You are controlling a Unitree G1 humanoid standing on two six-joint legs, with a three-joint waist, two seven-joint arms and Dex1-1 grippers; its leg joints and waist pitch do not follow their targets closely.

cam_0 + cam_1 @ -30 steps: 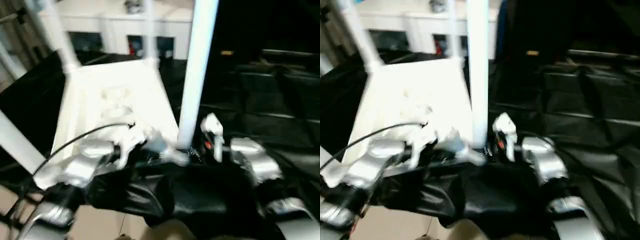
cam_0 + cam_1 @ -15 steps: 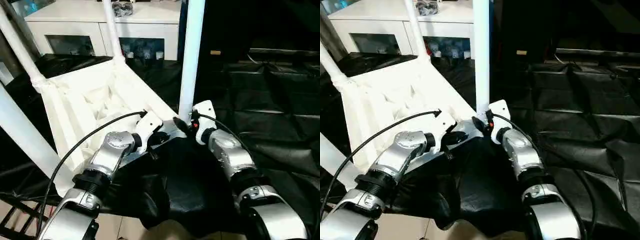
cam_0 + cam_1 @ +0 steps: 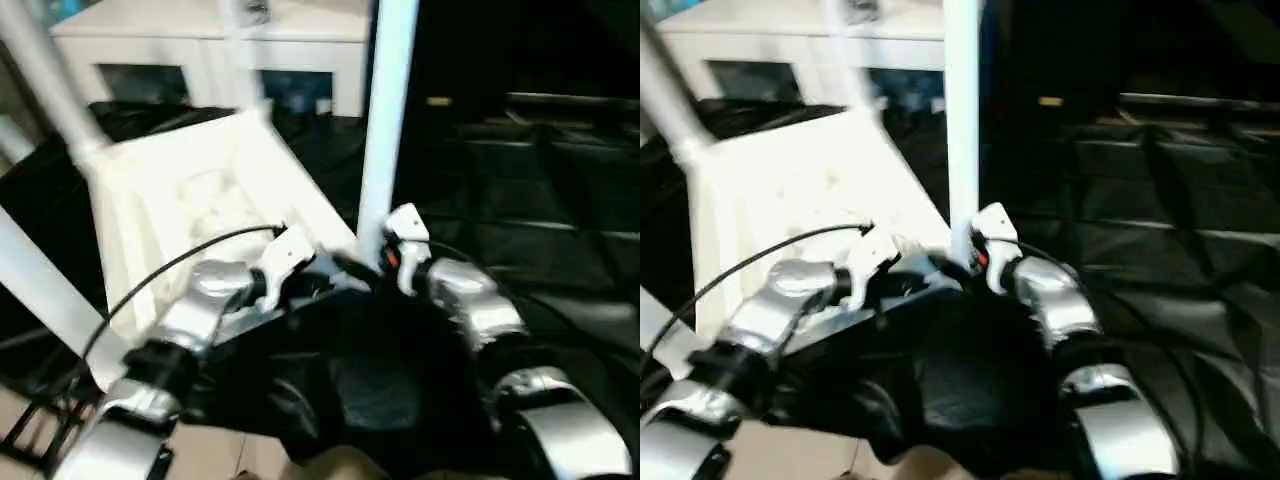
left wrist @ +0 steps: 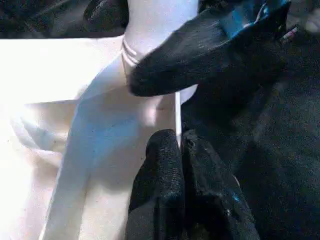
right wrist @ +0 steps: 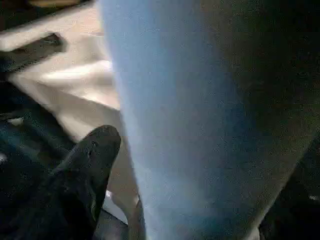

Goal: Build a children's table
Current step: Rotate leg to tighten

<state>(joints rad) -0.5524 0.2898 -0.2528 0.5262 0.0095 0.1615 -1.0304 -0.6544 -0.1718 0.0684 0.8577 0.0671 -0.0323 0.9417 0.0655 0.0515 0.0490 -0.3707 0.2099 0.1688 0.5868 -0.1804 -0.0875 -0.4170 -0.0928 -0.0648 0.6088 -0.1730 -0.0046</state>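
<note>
The white tabletop (image 3: 200, 190) lies upside down and tilted, ribbed underside facing me, with white legs rising from its corner sockets. The nearest leg (image 3: 385, 120) stands upright at the near right corner. My left gripper (image 3: 320, 275) is shut on the tabletop's thin rim (image 4: 177, 115) just beside that corner. My right gripper (image 3: 375, 262) is closed around the base of the same leg (image 5: 200, 110), one black finger (image 5: 87, 170) lying against its side. That gripper's finger (image 4: 200, 50) also crosses the leg's base in the left wrist view.
A white cabinet with glass doors (image 3: 200, 50) stands behind the tabletop. Black sheeting (image 3: 540, 200) covers the surface to the right, and a black cloth (image 3: 360, 390) lies bunched under my forearms. Other legs (image 3: 45, 75) (image 3: 40, 290) jut out on the left.
The head camera has shaken and shifted. Both grippers keep their hold at the near right corner, and the tabletop stays tilted the same way.
</note>
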